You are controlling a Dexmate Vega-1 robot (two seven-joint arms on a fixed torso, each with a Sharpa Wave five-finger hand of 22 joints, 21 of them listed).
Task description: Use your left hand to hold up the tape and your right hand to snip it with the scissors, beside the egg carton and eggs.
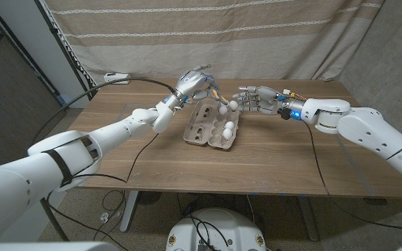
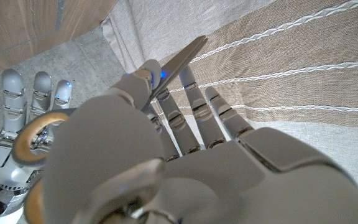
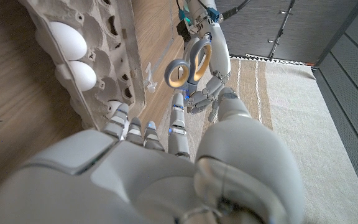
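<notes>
White eggs point(image 1: 227, 128), grey carton point(image 1: 211, 125), beige striped curtain point(image 1: 257, 35).

We're looking at a wooden desk point(image 1: 271, 164) with an open egg carton point(image 1: 211, 127) lying on it just left of the middle, toward the far side. White eggs point(image 1: 228, 130) sit in its right half. A black cable point(image 1: 143, 150) trails across the desk's left part.

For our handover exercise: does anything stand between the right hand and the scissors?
Nothing visible: only open air separates the right hand from the scissors, which the left hand holds near the egg carton.
</notes>
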